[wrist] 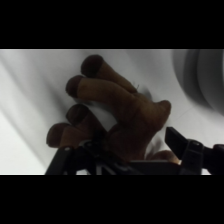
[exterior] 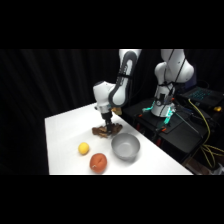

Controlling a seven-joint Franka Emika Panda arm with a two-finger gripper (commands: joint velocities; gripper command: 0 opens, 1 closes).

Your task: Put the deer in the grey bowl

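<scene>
Gripper (exterior: 106, 121) down on the deer (exterior: 106, 130), lying lengthwise toward the grey bowl (exterior: 125, 146)

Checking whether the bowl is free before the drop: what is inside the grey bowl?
In the side view the grey bowl shows only bare inner wall and bottom. The deer lies beside it on the table. The near rim hides none of the bottom.

Bare table (exterior: 62, 135) separates deer (exterior: 106, 130) from grey bowl (exterior: 125, 146).

Brown deer (exterior: 106, 130), grey bowl (exterior: 125, 146), yellow ball (exterior: 83, 148), red-orange fruit (exterior: 98, 162), white table (exterior: 65, 130).
</scene>
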